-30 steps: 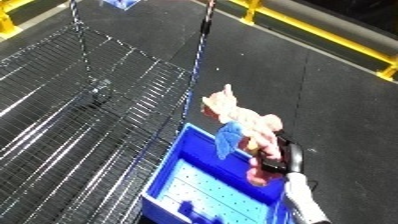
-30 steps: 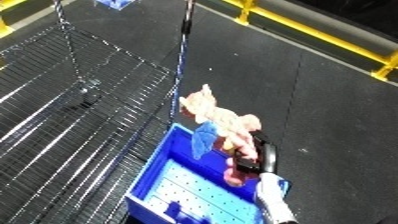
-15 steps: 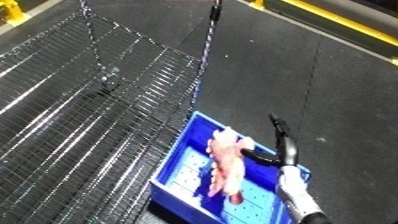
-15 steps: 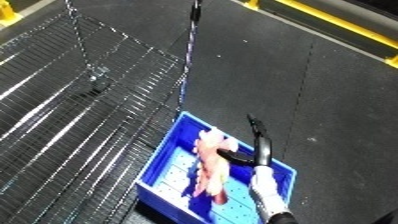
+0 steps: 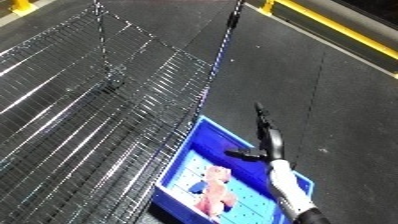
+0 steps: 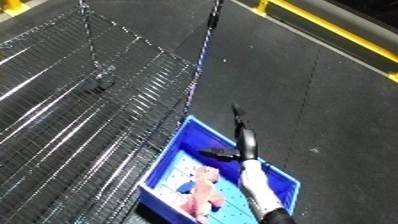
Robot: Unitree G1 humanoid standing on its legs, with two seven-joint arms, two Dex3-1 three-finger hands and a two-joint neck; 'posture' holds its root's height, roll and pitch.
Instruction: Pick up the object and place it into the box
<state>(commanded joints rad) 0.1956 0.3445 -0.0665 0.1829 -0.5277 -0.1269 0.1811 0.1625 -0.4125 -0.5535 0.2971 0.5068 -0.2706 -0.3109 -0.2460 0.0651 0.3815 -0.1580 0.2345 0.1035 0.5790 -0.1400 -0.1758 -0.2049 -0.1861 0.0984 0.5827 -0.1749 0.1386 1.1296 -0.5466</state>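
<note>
1. In the near right part of the scene, a blue bin (image 5: 182, 165) sat on a dark floor (image 5: 329, 90), tilted in the view, with its long side running from far left to near right.
2. Inside the bin, toward its near end, lay a pink soft toy (image 5: 214, 190), resting on the pale perforated bottom and touching neither hand.
3. A small dark blue patch showed just left of the toy on the bin bottom in the right eye view; what it was could not be told.
4. The right hand (image 5: 267, 139) hung over the far right part of the bin, above its rim, with the fingers (image 5: 260, 116) stretched straight toward the far side and the thumb (image 5: 242, 153) sticking out to the left; it held nothing.
5. The white forearm (image 5: 290, 189) came up from the lower right edge, crossing the right wall of the bin.
6. The toy lay near and left of the hand, apart from it.
7. To the left of the bin stood a wire mesh surface (image 5: 80, 125), its edge running just beside the bin's left wall.
8. A yellow rail (image 5: 342, 30) crossed the far right corner.
9. The left hand did not show in either view.
</note>
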